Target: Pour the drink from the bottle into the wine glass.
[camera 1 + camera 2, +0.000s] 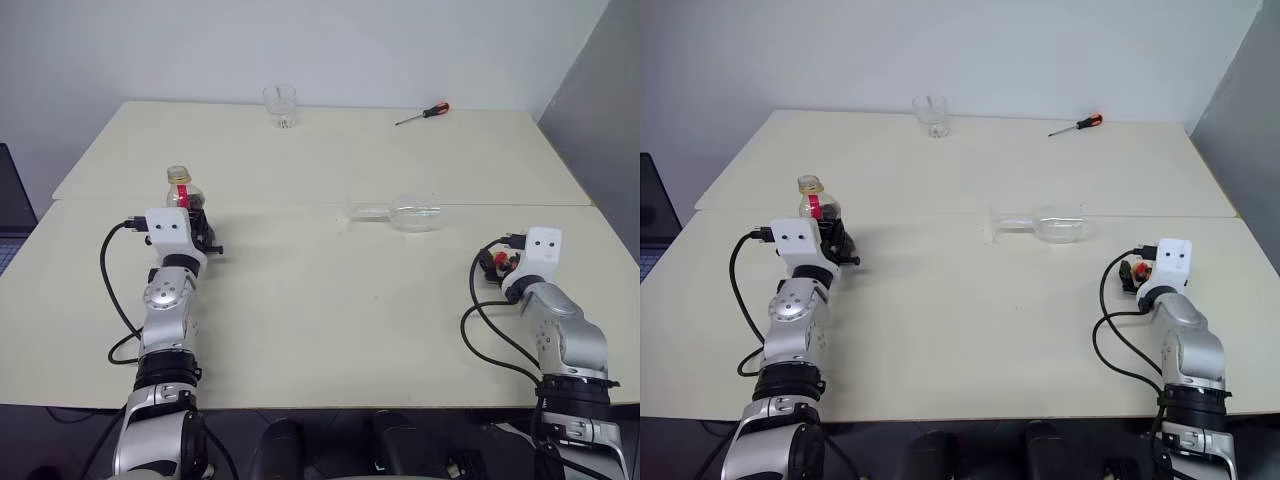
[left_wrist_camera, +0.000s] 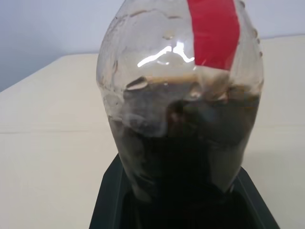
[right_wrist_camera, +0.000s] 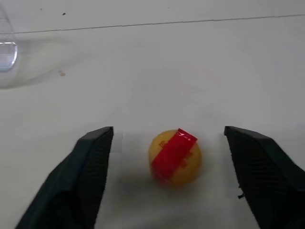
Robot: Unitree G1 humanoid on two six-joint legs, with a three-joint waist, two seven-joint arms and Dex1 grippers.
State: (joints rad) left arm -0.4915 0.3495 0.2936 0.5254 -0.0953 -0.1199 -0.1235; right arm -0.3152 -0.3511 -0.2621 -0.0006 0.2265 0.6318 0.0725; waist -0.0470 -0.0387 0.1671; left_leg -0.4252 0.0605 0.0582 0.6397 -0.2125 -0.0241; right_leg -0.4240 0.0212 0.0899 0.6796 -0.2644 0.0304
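The left gripper (image 1: pixel 200 232) is clamped on the squat clear plastic bottle (image 1: pixel 184 196) of dark drink (image 2: pixel 183 148), upright at left; the right gripper (image 3: pixel 169 160) gapes around the yellow cap (image 3: pixel 175 156), now off; the clear stemmed wine glass (image 1: pixel 410 213) lies toppled mid-table, empty; righting and pouring remain.

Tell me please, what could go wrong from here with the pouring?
1. The wine glass lies on its side on the table; pouring now would likely spill, so it needs standing up first.
2. The cap sits loose between the open right gripper fingers and might roll.
3. The bottle, held by the left gripper, looks uncapped; tilting it early could spill the drink.
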